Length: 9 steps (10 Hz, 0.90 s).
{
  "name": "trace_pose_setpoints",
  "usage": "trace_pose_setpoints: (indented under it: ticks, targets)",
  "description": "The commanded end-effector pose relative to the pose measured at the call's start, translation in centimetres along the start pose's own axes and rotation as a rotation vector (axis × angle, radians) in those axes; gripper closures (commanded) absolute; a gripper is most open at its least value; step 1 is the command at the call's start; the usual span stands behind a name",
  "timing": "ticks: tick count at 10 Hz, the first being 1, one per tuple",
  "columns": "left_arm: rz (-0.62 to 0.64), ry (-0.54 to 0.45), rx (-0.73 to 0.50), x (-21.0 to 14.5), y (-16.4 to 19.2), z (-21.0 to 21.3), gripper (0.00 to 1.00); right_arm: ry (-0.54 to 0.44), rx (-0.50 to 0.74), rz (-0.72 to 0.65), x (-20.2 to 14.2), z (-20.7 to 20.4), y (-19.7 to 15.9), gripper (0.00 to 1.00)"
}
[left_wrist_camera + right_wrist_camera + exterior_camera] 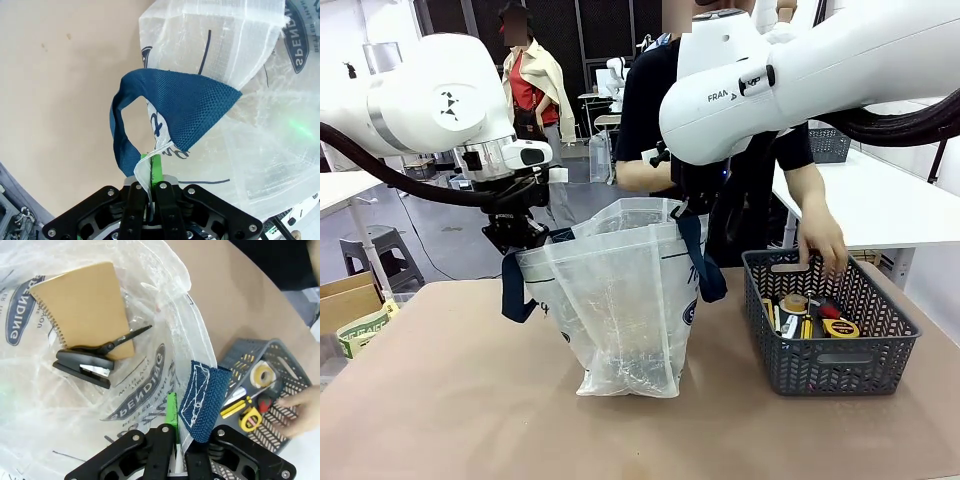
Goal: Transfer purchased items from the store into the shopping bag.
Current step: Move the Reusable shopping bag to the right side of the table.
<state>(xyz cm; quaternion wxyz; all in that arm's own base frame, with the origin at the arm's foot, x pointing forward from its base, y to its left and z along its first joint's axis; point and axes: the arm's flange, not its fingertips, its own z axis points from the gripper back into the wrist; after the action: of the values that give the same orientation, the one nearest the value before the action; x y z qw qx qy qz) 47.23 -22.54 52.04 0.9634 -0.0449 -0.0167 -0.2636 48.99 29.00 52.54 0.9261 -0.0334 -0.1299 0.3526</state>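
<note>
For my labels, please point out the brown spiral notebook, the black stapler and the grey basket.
brown spiral notebook (85, 300): right wrist view, middle of its cover.
black stapler (75, 361): right wrist view, on its upper arm.
grey basket (790, 366): front view, near wall.

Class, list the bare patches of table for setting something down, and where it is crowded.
Bare tabletop lies in front of and left of the shopping bag, plus a narrow strip between bag and basket. Crowded: the basket, with the person's hand at it, and the bag's rim, gripped by left tool and right tool.
</note>
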Motion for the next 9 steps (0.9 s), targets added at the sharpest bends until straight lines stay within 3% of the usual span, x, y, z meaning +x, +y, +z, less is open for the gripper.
trace_pose_setpoints:
  ticks: [1, 4, 9]
  targets:
    - [-0.043, -0.07, 0.067, 0.43, -0.39, 0.2, 1.0, -0.002, -0.006, 0.02, -0.18, 0.03, 0.03, 1.0]
    - [-0.067, -0.187, 0.129, 0.3, -0.91, 0.41, 1.0, -0.001, -0.02, 0.036, -0.15, -0.4, 0.0, 1.0]
    - [-0.149, -0.209, 0.093, -0.12, -1.17, 0.76, 1.0, -0.009, -0.039, 0.063, -0.26, -0.65, 0.0, 1.0]
